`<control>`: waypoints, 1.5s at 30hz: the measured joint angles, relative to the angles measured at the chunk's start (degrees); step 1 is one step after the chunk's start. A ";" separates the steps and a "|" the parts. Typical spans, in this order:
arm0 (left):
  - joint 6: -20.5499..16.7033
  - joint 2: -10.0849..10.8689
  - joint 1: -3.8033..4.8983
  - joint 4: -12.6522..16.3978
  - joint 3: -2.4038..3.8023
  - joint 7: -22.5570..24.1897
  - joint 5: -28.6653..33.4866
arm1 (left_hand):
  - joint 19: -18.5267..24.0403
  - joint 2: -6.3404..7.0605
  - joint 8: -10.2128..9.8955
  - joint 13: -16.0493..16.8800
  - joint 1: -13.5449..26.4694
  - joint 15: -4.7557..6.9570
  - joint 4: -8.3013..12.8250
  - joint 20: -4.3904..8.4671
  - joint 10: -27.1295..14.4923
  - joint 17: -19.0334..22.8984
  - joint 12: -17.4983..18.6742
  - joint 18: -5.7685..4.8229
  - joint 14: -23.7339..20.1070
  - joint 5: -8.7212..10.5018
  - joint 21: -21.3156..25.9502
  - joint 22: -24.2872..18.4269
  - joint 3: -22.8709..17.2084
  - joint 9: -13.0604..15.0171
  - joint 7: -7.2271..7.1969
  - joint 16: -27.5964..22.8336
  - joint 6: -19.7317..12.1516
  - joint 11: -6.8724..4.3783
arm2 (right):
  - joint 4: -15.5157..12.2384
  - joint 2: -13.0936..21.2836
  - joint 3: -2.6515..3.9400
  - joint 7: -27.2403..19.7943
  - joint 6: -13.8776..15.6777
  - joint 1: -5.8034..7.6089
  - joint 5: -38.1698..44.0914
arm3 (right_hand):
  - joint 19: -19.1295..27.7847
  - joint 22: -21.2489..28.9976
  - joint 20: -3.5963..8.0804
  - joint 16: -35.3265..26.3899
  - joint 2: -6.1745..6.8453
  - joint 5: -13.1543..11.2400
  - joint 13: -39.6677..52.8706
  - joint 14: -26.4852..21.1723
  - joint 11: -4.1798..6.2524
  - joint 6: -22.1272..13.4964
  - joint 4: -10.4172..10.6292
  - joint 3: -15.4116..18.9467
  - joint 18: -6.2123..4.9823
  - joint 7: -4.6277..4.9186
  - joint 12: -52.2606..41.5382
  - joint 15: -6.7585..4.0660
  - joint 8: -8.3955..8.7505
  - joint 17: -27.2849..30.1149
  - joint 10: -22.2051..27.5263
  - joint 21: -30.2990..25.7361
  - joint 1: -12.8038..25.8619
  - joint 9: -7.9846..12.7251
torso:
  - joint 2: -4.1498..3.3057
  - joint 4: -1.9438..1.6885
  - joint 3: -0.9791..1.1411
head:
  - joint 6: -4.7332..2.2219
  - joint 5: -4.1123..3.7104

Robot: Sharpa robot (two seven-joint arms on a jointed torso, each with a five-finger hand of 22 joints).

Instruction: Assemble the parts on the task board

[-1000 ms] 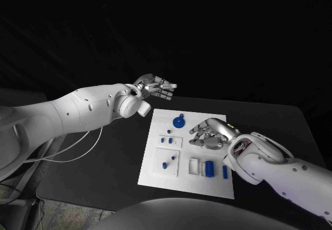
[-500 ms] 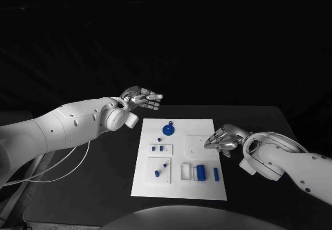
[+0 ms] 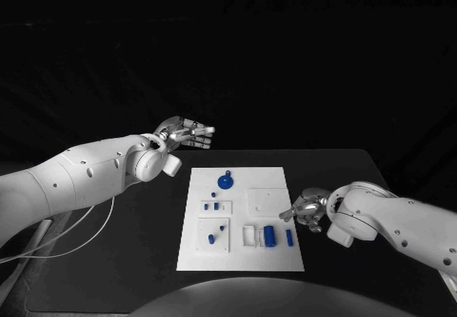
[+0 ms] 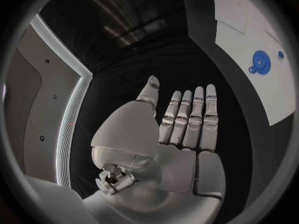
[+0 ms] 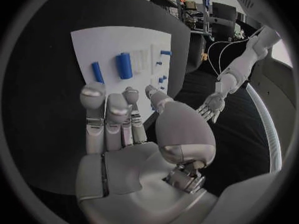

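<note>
The white task board (image 3: 240, 259) lies mid-table. On it are a round blue disc (image 3: 224, 181), small blue pieces (image 3: 209, 206), a blue cylinder (image 3: 269, 236) and a slim blue bar (image 3: 289, 238). My left hand (image 3: 187, 134) hovers beyond the board's far left corner, fingers straight and apart, holding nothing; in its wrist view the hand (image 4: 187, 129) lies flat, the disc (image 4: 260, 63) ahead of it. My right hand (image 3: 305, 212) sits at the board's right edge, beside the bar, with nothing in it. Its wrist view shows the fingers (image 5: 106, 114) curled near the cylinder (image 5: 123, 65) and bar (image 5: 97, 71).
The black table (image 3: 352, 172) extends on both sides of the board. A white cable (image 3: 86, 228) hangs beside my left arm, off the table's left side. A square white recess (image 3: 267, 199) sits on the board just left of my right hand.
The head camera has shifted. My right hand has drawn back from over the board's square recess to the board's right edge. My left hand stays raised beyond the far left corner.
</note>
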State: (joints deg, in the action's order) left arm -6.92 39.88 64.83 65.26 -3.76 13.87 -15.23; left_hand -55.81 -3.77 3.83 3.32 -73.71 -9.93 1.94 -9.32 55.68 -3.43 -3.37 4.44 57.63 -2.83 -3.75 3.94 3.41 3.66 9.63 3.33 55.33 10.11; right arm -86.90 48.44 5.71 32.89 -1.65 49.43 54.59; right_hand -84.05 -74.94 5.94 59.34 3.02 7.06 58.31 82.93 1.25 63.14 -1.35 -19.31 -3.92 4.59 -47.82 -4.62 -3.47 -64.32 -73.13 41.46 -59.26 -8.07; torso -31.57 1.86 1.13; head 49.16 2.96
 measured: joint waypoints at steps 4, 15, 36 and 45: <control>-0.05 -1.68 -1.52 0.28 0.01 0.35 0.14 | 0.00 -0.53 0.00 0.00 0.53 0.00 0.00 0.00 0.00 0.00 0.00 0.00 0.00 0.00 0.00 0.00 0.00 -0.07 0.19 0.00 -2.44 0.00 | 1.85 -0.88 -0.63 1.27 -2.22 -0.87 -1.15 | 0.00 0.00 0.00 -0.82 -0.09 0.29 0.77 0.00 0.00 -0.11 -0.17 -0.17 0.00 0.11 1.18 0.00 0.00 -0.40 0.00 0.00 0.53 0.00 | 1.03 -0.74 -0.39 | 0.67 -1.65; 0.13 -2.78 -2.39 -2.60 0.07 1.01 1.15 | 0.00 -0.76 0.00 0.00 1.20 0.00 0.47 0.00 0.00 0.00 0.00 0.00 0.00 0.00 0.00 0.00 0.01 -0.07 0.26 0.00 -2.54 0.00 | 7.16 -5.25 -1.19 2.57 -4.53 -1.64 -2.67 | 0.01 0.01 -0.01 -1.33 0.18 0.49 1.51 0.20 -0.21 -1.19 -0.71 1.84 0.00 0.37 1.99 0.21 0.00 -1.08 -0.19 0.00 1.18 0.01 | 2.75 -1.69 -0.98 | 0.85 -1.71; 0.17 -0.05 -2.48 -0.32 0.04 1.15 3.50 | 0.00 -0.53 0.00 0.00 1.43 0.00 0.47 0.00 0.00 0.00 0.00 0.01 0.00 0.00 0.00 0.00 0.01 -0.06 0.27 0.00 -2.53 0.00 | 14.07 -10.94 -3.09 3.52 -3.56 -2.64 -1.34 | 0.23 0.02 -0.23 -3.36 4.61 -1.24 -0.11 0.19 -0.71 -2.78 6.65 8.70 0.00 0.73 4.73 0.21 0.00 -1.15 0.58 -2.86 -0.84 -1.25 | 2.82 -1.53 -1.13 | 0.85 -1.44; 0.17 0.39 -2.48 0.37 0.04 1.15 3.98 | 0.00 -0.53 0.00 0.00 1.43 0.00 0.47 0.00 0.00 0.00 0.00 0.01 0.00 0.00 0.00 0.00 0.01 -0.06 0.27 0.00 -2.53 0.00 | 17.02 -13.06 -3.38 3.41 -3.38 -3.63 0.30 | 0.22 0.02 -0.23 -3.76 5.27 -1.17 -0.43 0.19 -0.93 -3.57 7.70 11.91 -0.01 0.71 4.83 0.21 -0.52 -1.01 1.18 -3.99 -1.71 -1.77 | 2.71 -1.57 -1.13 | 0.85 -1.51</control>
State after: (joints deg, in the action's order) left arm -6.75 40.27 62.35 65.62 -3.72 15.03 -11.25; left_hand -55.81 -4.30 3.83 3.32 -72.29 -9.93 2.40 -9.32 55.68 -3.43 -3.37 4.45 57.63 -2.83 -3.75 3.94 3.42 3.60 9.90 3.33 52.80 10.11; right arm -69.88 35.38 2.33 36.30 -5.03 45.80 54.89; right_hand -83.82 -74.92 5.71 55.58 8.29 5.89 57.87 83.12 0.32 59.57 6.35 -7.40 -3.93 5.30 -42.99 -4.41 -3.99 -65.33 -71.96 37.47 -60.97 -9.84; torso -28.87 0.30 0.01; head 50.01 1.45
